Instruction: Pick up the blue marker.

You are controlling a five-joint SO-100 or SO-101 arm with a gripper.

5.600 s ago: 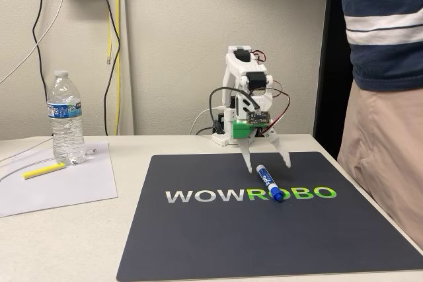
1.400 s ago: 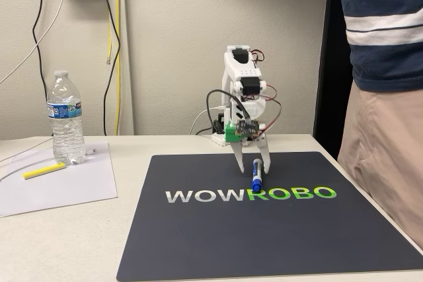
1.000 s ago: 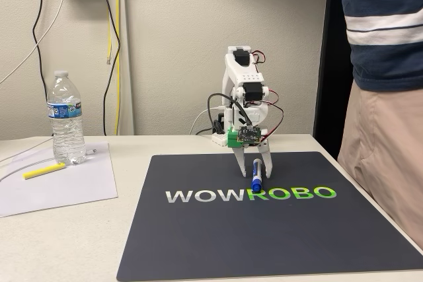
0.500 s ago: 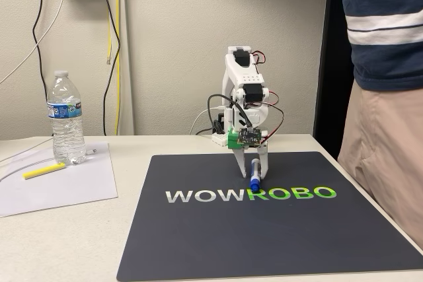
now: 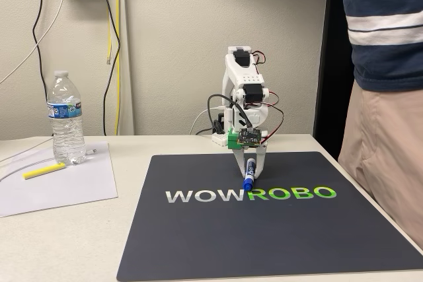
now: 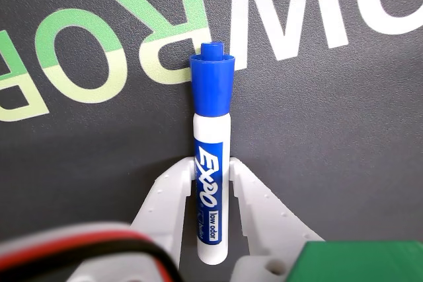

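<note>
Now end effector [image 6: 210,166] clamped on blue marker [image 6: 211,170], over mat [image 5: 218,242]

A dark WOWROBO mat [image 5: 264,242] covers the counter [image 5: 66,249]. At left, a water bottle [image 5: 66,120] stands beside a yellow highlighter [image 5: 44,170] on white paper [image 5: 59,189]. A person [image 5: 383,64] stands at right.

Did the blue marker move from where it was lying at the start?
Yes. The white-barrelled blue marker lay slanted over the first green "O" on the dark mat; now it sits left of it, pinched in the white hand, cap towards the camera.
</note>
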